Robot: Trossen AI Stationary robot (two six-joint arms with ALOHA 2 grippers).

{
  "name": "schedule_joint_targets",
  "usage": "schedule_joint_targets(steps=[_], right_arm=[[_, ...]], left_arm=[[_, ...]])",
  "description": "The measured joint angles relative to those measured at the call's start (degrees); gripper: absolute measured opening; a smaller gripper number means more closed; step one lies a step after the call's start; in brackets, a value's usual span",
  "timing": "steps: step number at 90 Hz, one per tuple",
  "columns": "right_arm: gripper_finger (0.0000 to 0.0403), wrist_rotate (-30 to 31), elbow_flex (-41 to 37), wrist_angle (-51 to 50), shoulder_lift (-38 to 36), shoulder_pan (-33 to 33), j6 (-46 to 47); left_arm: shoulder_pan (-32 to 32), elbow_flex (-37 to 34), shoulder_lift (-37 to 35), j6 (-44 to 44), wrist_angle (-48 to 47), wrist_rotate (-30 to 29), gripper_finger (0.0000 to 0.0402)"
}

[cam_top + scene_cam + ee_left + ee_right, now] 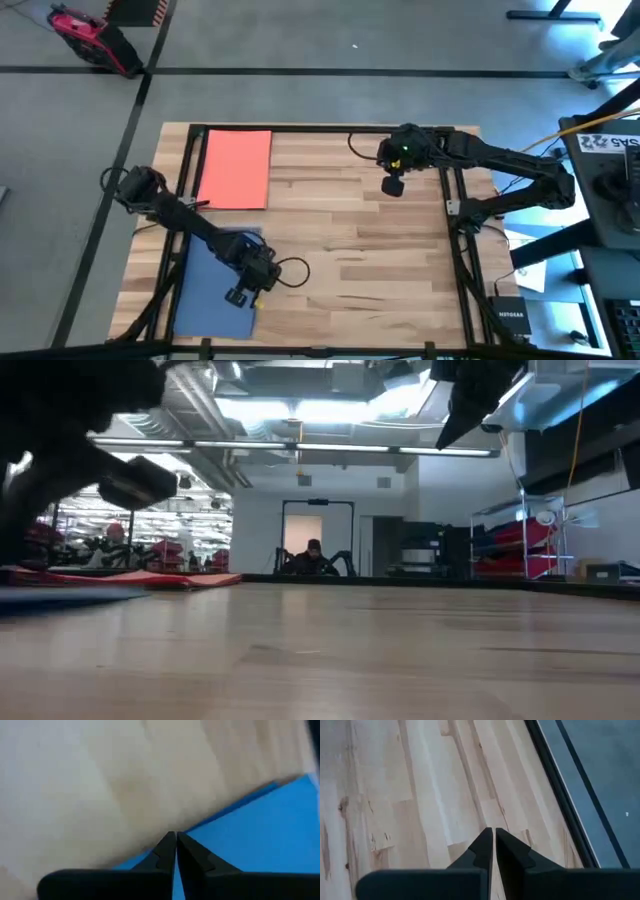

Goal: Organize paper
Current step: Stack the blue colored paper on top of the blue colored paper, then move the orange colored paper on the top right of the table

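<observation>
A blue sheet of paper [212,288] lies flat at the table's near left, and an orange sheet [236,168] lies flat at the far left. Both also show edge-on in the low view, blue paper [60,596] and orange paper [150,578]. My left gripper [252,290] is shut, its fingertips [175,837] right at the blue sheet's right edge [235,802]. My right gripper [393,184] is shut and holds nothing. It hovers over bare wood near the table's far right, its fingers [493,832] pointing down at the boards. My left gripper has its shut fingertips at the blue sheet's right edge [200,827], coming from above. I cannot tell whether they touch the paper or stand just over it. The sheet lies flat on the table.
The wooden tabletop [350,260] has bare room across its middle and right. A black frame rail [452,210] runs along the right side, and another rail [560,785] is close to my right gripper. Cables loop near both wrists. A person sits far back in the room [313,560].
</observation>
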Motion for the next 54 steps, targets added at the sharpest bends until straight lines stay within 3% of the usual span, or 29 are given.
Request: schedule_joint_targets(steps=[25, 37, 54], right_arm=[[0.001, 0.0, 0.0, 1.38, 0.0, 0.0, -0.22], [0.001, -0.48, 0.0, 1.38, -0.04, 0.0, -0.22], [0.0002, -7.62, 0.0, 4.61, -0.24, 0.0, -1.39]], left_arm=[[-0.65, 0.58, -0.69, -11.28, 0.11, -0.62, 0.0], [1.86, 0.64, -6.79, -18.53, -0.91, -8.91, 0.0], [11.51, -1.32, -19.03, -24.49, 1.82, -18.19, 0.0]])
